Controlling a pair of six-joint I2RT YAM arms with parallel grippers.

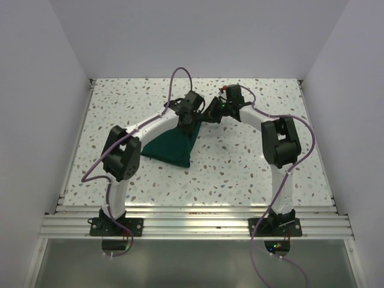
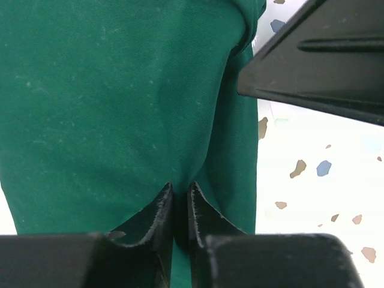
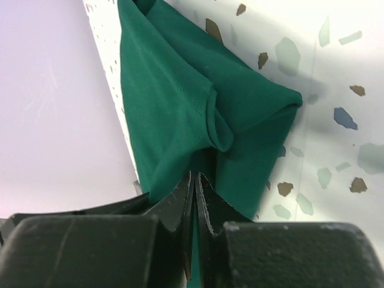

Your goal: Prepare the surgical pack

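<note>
The dark green drape (image 1: 170, 147) hangs bunched from both grippers near the table's middle back, its lower part resting on the table. My left gripper (image 1: 187, 120) is shut on a fold of the drape (image 2: 120, 96), seen close up in the left wrist view with the fingertips (image 2: 162, 198) pinching cloth. My right gripper (image 1: 207, 114) is shut on the drape (image 3: 180, 102) too, right beside the left one; its fingertips (image 3: 207, 192) pinch a cloth edge. The steel tray, instruments and gauze are out of view.
The speckled white table (image 1: 240, 162) is walled by white panels left, right and back. A metal rail (image 1: 192, 225) runs along the near edge by the arm bases. The right gripper's body (image 2: 324, 66) shows in the left wrist view.
</note>
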